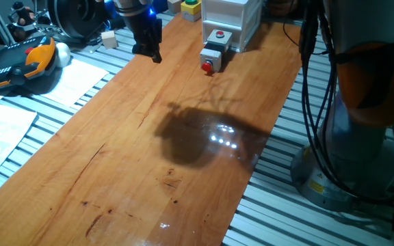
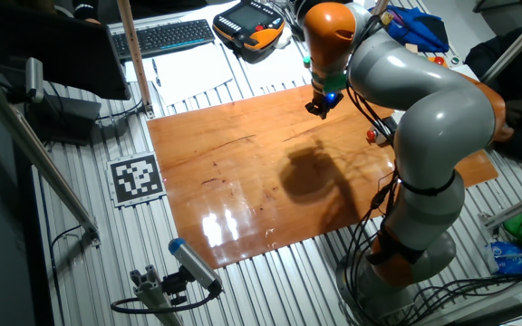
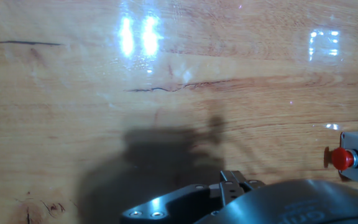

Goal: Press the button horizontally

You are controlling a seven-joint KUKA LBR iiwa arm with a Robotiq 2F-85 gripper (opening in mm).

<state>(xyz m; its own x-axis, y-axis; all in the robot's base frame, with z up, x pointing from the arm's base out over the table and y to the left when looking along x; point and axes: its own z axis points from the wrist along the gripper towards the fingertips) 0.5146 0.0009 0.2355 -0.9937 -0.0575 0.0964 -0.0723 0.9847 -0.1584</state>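
Observation:
The button (image 1: 207,66) is a small red cap that faces sideways out of a light-grey square housing (image 1: 211,55) at the far end of the wooden board. In the hand view the button (image 3: 339,158) sits at the right edge with its cap pointing left. It shows as a red dot (image 2: 371,135) in the other fixed view. My gripper (image 1: 148,52) hangs well above the board, to the left of the button and apart from it, also visible as the gripper (image 2: 320,108). Its fingers are dark and no gap shows.
Behind the sideways button stands an upward-facing red button (image 1: 219,33) on a bigger grey housing, against a white box (image 1: 231,17). A green-capped yellow box (image 1: 191,8) sits farther back. The wooden board (image 1: 149,157) lies on a slatted table, with cables (image 1: 313,102) at its right.

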